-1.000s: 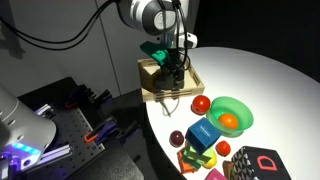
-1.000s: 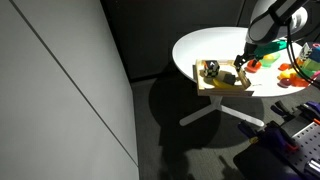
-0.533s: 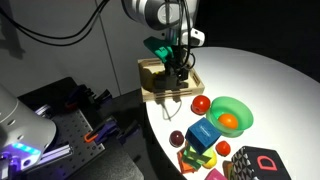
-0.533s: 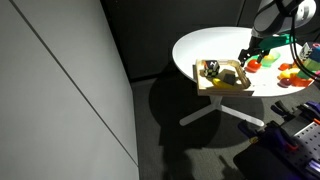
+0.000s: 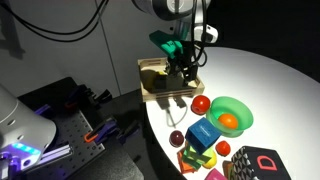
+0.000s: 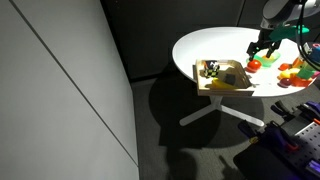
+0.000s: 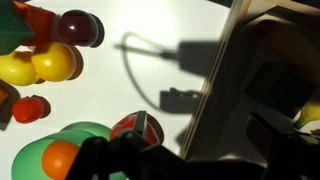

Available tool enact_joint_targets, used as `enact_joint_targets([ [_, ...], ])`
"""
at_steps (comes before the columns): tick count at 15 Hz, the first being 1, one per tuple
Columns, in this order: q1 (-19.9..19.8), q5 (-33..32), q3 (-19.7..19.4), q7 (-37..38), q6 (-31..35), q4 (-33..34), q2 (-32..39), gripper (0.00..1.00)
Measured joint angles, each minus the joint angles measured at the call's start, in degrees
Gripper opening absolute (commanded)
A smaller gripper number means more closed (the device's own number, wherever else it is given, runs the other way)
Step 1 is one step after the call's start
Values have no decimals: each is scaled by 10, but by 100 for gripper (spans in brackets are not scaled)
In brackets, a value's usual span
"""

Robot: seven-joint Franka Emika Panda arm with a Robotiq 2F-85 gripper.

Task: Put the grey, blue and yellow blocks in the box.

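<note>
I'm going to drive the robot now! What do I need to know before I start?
Gripper: hangs above the wooden box, at the side nearest the toys. It is open.
Blue block: on the table beside the green bowl, not in the box.
In the box: a yellowish thing and a dark thing, too small to name.
Left: move the blue block into the box. First check the box for the grey and yellow ones.
</note>
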Motion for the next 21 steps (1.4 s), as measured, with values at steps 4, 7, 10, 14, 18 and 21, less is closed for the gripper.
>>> enact_joint_targets([
  [4, -16, 0, -4, -37, -40, 3, -17, 100],
  [7, -25, -2, -11, -64, -63, 3, -31, 100],
  [10, -34, -12, -23, -87, -80, 4, -47, 100],
  [14, -47, -37, -41, -109, -95, 4, -67, 100],
  [18, -61, -62, -57, -131, -103, 4, -85, 100],
  [21, -72, -80, -67, -146, -106, 4, -92, 100],
])
